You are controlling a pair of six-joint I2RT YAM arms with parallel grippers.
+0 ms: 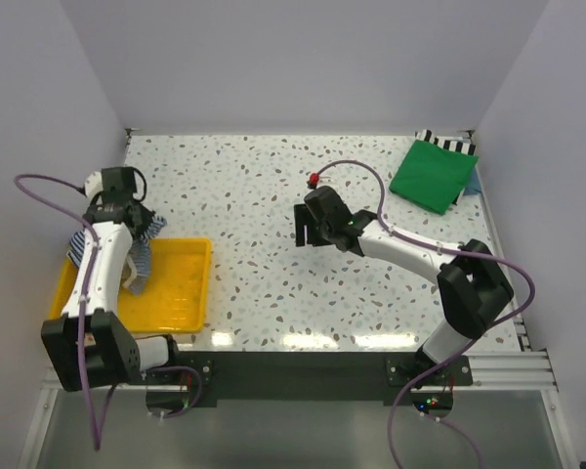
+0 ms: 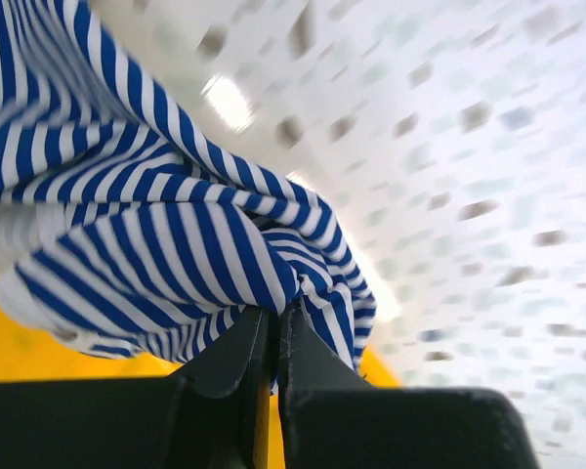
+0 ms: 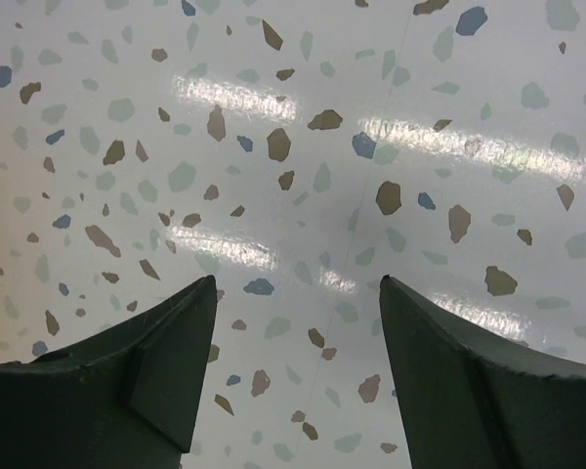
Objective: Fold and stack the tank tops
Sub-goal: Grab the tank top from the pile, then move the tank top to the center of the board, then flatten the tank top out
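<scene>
A navy-and-white striped tank top [image 2: 156, 225] hangs bunched from my left gripper [image 2: 276, 313], whose jaws are shut on a fold of it. From above, that gripper [image 1: 137, 217] is lifted over the far end of the yellow tray [image 1: 181, 293], and the striped cloth [image 1: 142, 256] drapes down beside the arm. The bright green tank top [image 1: 433, 174] lies folded at the back right corner of the table. My right gripper [image 1: 311, 234] hovers over mid-table, far from both tops. Its jaws [image 3: 298, 283] are open, with only speckled tabletop between them.
The yellow tray [image 2: 39, 357] sits at the near left edge. A black-and-white striped cloth edge [image 1: 449, 143] and a pale blue piece [image 1: 474, 182] show behind and beside the green top. Walls close in the left, back and right sides.
</scene>
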